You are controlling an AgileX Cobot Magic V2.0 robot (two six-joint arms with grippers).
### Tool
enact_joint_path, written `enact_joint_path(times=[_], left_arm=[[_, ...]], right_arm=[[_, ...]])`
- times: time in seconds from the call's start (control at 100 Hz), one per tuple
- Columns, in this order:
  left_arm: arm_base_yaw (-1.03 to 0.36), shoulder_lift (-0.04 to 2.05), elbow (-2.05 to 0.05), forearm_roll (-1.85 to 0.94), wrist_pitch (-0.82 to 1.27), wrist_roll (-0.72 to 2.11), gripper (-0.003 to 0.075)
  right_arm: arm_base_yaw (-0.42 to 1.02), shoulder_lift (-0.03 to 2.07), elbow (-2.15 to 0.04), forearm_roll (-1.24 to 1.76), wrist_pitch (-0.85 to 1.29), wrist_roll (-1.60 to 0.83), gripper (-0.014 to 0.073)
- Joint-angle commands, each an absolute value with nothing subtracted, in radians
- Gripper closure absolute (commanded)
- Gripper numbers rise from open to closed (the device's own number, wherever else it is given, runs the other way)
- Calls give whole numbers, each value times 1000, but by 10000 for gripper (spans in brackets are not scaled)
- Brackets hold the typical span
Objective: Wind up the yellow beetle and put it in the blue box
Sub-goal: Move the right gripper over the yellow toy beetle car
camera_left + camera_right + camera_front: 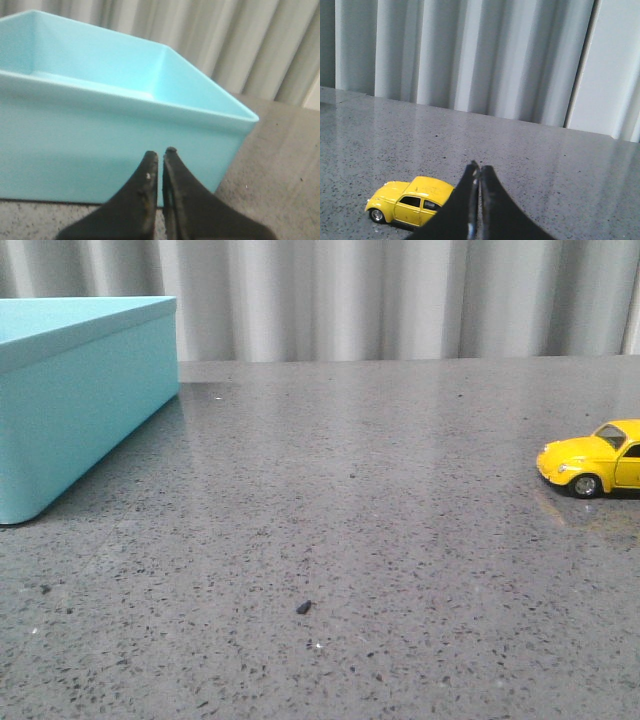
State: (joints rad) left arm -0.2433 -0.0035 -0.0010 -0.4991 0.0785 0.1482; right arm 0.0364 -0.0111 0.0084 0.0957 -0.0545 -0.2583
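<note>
Front view: the yellow beetle (594, 466) stands on its wheels at the far right edge of the speckled grey worktop (350, 540), its tail cut off by the frame and its nose pointing left. The blue box (80, 400) sits at the far left, open at the top, well apart from the car. Neither of my arms appears in this view.

Right wrist view: my right jaws (478, 169) are pressed together, tip against tip, and hold nothing. The beetle (410, 202) lies on the worktop ahead of them and off to one side, clear of the tips, with nothing in between. Its long axis runs across my line of approach, so I see its flank, with both side windows and a front wheel.

Left wrist view: my left jaws (159, 155) are drawn narrow, with only a slit between the tips, and are empty. They hover just in front of the box's (125, 130) near wall.

Judgement: the task has not begun. The right arm is plainly the nearer to the car. Its jaws would have to part first, then shift sideways toward the beetle to close across the narrow body, the roof or flanks.
</note>
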Motion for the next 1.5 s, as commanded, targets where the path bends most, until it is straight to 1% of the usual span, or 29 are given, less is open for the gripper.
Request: enact_joint_path(times=[0.0, 0.18, 0.45, 0.69, 0.76, 0.85, 0.95, 1.06, 1.19, 1.2, 1.35, 1.49], left_arm=[[-247, -35, 25, -518, -47, 140, 741], [-247, -35, 25, -520, -11, 140, 741], [-247, -35, 25, -522, -9, 140, 741], [-247, -35, 25, -611, -11, 140, 741], [-247, -35, 25, -689, -24, 140, 741], [-247, -35, 25, -772, -37, 140, 741], [-247, -35, 11, -793, -67, 140, 741], [-247, -28, -52, -742, -57, 141, 741], [-247, 64, -166, -640, 58, 141, 741], [-247, 73, -179, -630, 65, 141, 741], [-247, 288, -327, -547, 234, 153, 741], [-247, 454, -463, -539, 309, 223, 741]], right_arm=[[32, -31, 34, 100, -137, -255, 635], [32, -31, 34, 143, -131, -210, 635], [32, -31, 34, 167, -123, -210, 635], [32, -31, 34, 228, -121, -210, 635], [32, -31, 34, 288, -130, -210, 635], [32, -31, 23, 440, -138, -210, 635], [32, -31, -23, 598, -138, -210, 635], [32, -29, -118, 588, -138, -210, 635], [32, 28, -274, 498, -138, -210, 635], [32, 34, -283, 493, 216, -230, 635], [32, 232, -495, 409, 501, -230, 634], [32, 474, -719, 366, 804, -230, 634]])
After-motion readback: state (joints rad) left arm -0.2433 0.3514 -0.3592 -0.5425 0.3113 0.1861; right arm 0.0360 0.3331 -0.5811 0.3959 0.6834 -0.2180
